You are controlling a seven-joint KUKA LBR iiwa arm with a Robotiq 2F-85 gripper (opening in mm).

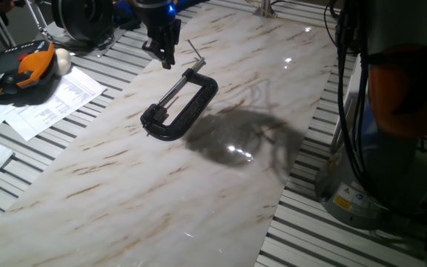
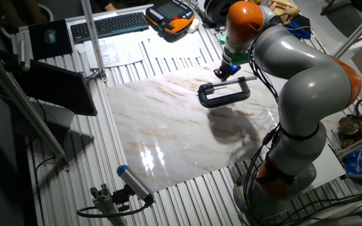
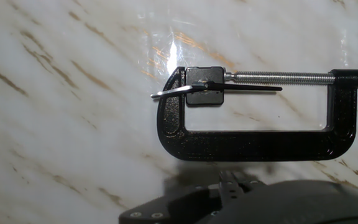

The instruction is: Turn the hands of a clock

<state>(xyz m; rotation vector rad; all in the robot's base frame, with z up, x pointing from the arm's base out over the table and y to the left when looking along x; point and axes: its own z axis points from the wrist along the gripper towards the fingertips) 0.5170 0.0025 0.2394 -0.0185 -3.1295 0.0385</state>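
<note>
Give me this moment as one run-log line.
gripper: hovering beside C-clamp, touching nothing, jaw state unclear | clock movement: clamped, silver and black hands pointing opposite ways | surface: marble board

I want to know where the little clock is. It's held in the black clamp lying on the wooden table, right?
Almost. The hand view shows the little clock held in the black clamp, but the clamp lies on a white marble-patterned board, not a wooden table.
</note>
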